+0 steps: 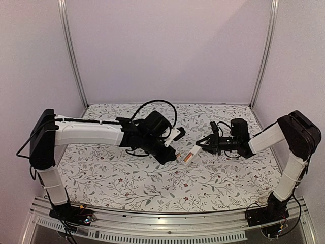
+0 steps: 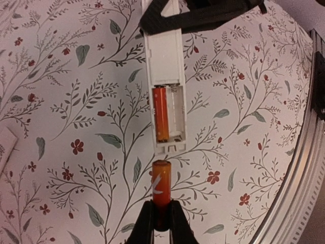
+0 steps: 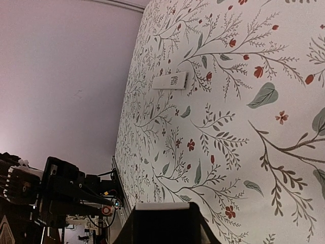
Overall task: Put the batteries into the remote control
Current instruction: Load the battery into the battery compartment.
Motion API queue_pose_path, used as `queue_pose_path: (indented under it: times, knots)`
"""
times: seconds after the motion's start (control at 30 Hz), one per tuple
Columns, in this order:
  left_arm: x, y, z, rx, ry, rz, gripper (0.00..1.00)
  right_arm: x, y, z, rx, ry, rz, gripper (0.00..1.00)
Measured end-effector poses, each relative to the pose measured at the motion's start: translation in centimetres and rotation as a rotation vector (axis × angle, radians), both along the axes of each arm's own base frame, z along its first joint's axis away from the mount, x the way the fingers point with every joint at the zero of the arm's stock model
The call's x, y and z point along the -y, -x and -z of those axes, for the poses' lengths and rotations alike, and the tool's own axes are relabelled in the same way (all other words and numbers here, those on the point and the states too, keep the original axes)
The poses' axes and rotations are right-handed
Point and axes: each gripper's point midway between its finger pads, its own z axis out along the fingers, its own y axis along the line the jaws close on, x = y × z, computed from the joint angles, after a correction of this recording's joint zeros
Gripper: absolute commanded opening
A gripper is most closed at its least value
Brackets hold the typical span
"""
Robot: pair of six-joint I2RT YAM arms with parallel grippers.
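**Left wrist view: one cell seated, one pinched just short of the remote**

Left wrist camera gave me the best look. The left gripper (image 2: 161, 217) was clamped tight on the second battery (image 2: 160, 185), fingers (image 2: 147, 223) pinching its lower end with the orange-red body sticking out ahead of them. Right in front sat the remote control (image 2: 165, 61), back side up, its compartment uncovered. The first battery (image 2: 161, 114) lay in the left-hand bay as that camera saw it; the bay beside it showed bare white plastic. The held cell's tip was just short of the remote's near end, not touching, and lined up roughly with its length.

At the far end of the remote, the right gripper (image 1: 204, 146) was closed on the white body. From the right wrist camera I could see only a white edge wedged between its dark fingers (image 3: 195, 223).

From the top camera, both arms met near the middle of the floral tablecloth (image 1: 127, 183), the remote slanting between the two grippers with its orange end toward the left one. Whether it touched the cloth I couldn't tell.

A small white flat piece (image 3: 170, 81) lay on the cloth, well apart from the remote.
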Motion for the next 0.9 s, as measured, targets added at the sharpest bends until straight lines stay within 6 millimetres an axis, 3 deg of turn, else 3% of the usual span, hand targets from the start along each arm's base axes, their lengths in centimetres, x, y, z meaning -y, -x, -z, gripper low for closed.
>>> queue_pose_path:
  times: [0.3, 0.9]
  knots:
    - [3.0, -0.6, 1.3, -0.045, -0.001, -0.033, 0.01, -1.2, 0.4, -0.3, 0.001, -0.022, -0.013, 0.0]
    - [4.2, -1.5, 2.6, -0.057, -0.065, -0.073, 0.03, -1.7, 0.3, -0.5, -0.004, -0.042, -0.005, 0.0]
